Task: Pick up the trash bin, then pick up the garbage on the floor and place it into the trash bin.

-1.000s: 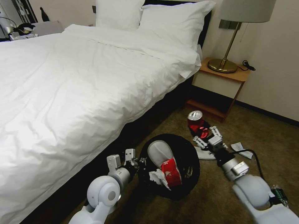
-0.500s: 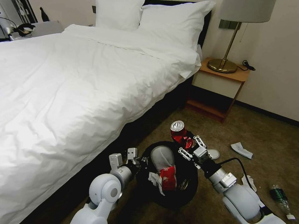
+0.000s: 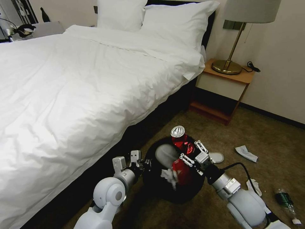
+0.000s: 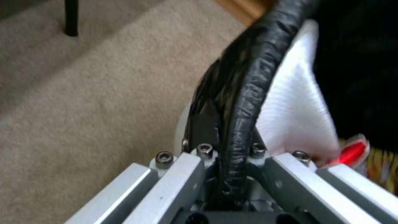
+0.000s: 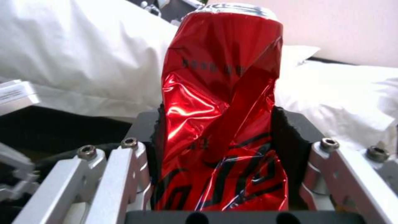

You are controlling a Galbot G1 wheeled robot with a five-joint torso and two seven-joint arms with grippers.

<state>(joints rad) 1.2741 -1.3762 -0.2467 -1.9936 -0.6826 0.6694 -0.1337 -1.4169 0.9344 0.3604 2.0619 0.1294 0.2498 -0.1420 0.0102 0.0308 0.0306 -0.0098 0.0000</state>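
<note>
Right gripper (image 3: 188, 149) clamped on crushed red can (image 3: 181, 140), held over the far rim of the trash bin (image 3: 159, 187), which the left gripper (image 3: 144, 164) grips by its bed-side rim above the carpet (image 3: 222, 127); slipper (image 3: 165, 154), packet and tissue inside

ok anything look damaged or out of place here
The red can in the right claw is crushed and creased. On the carpet by the right arm, a tissue and a green bottle lie loose.
</note>
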